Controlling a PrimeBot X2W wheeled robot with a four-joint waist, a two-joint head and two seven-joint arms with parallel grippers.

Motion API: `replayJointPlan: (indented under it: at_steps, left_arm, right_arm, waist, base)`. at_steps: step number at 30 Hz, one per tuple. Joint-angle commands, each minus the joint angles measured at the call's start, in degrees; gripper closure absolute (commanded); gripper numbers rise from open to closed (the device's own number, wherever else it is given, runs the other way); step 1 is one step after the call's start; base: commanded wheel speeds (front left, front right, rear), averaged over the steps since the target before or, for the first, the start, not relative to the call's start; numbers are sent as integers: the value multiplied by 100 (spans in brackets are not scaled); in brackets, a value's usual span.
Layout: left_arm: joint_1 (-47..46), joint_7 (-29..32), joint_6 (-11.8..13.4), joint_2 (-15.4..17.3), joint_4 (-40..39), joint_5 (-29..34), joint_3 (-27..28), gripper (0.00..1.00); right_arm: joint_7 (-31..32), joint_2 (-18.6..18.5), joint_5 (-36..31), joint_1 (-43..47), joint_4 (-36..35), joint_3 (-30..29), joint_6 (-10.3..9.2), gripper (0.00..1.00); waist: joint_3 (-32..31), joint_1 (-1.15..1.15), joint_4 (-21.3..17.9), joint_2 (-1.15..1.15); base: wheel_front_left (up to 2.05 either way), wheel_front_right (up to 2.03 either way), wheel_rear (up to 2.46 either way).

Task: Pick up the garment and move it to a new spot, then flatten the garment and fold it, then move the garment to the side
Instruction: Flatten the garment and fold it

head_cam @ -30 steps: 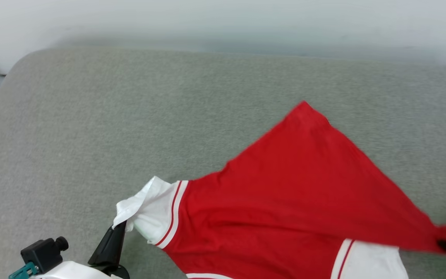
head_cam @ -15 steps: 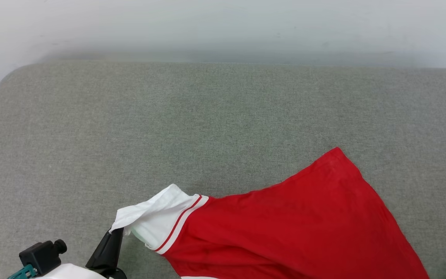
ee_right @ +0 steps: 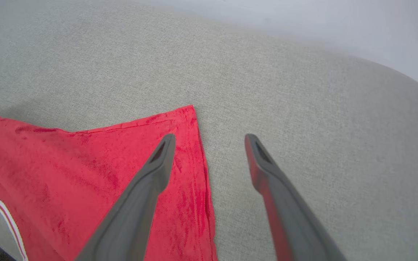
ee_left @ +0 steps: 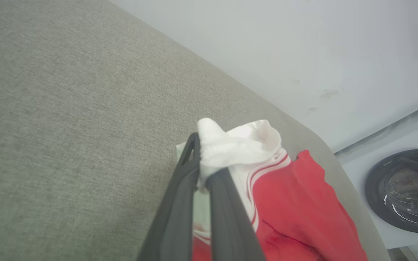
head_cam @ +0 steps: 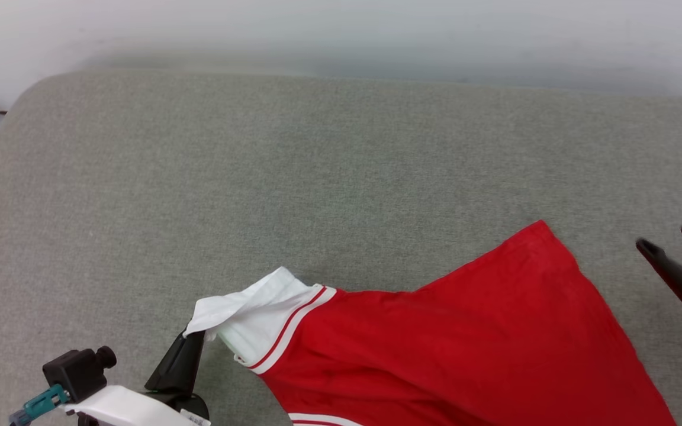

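Observation:
The garment, a red jersey with white sleeves and red-white striped trim, lies plain side up on the grey cushion, spreading from lower centre to the lower right. My left gripper is shut on the bunched white sleeve, holding it slightly raised. My right gripper is open at the right edge, just beyond the garment's right side. In the right wrist view its fingers stand wide apart with nothing between them, above the red hem corner.
The grey cushion stretches wide behind and to the left of the garment, ending at a pale wall. A dark round appliance door sits below the cushion's far end in the left wrist view.
My right gripper has let go of the red hem and opened, now hovering beside it. The garment's far corner dropped and lies flatter. The left grip on the sleeve is unchanged.

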Motion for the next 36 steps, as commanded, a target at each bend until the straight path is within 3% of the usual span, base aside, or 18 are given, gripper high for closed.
replayJointPlan:
  at_steps: [1,6,15,23,30,32,33,36]
  left_arm:
    - [-106,6,-33,-28,-33,40,-6,100]
    - [-275,6,-76,-63,-60,83,-65,100]
    - [-647,13,-186,-200,-6,167,-216,100]
    - [-917,-21,-277,-302,76,204,-325,100]
    - [-993,-50,-322,-346,173,202,-339,100]
    - [-981,-60,-334,-331,196,199,-327,100]
    - [-973,-64,-332,-323,207,196,-321,100]
    - [-916,-73,-337,-306,246,178,-308,100]
  right_arm:
    - [144,-30,-82,-419,-19,232,-4,0]
    - [615,-76,-289,-1254,302,961,-5,0]
    - [1800,-221,-693,-2640,1695,2376,-5,0]
    - [1666,-249,-819,-3090,2775,3160,-5,0]
    - [1507,-217,-506,-2826,3393,3974,6,0]
    - [1401,-272,-431,-2844,3465,4093,10,77]
    - [1288,-284,-390,-2892,3490,4100,9,100]
    - [885,-315,-305,-3088,3507,4066,-4,100]
  waist:
    - [128,0,100,0]
    - [317,0,223,0]
    - [728,0,546,0]
    - [1044,0,733,0]
    - [1114,0,764,0]
    - [1103,0,741,0]
    - [1088,0,725,0]
    - [1000,0,673,0]
  base:
    - [0,0,0]
    - [0,0,0]
    - [0,0,0]
    - [0,0,0]
    - [0,0,0]
    - [0,0,0]
    - [0,0,0]
    - [0,0,0]
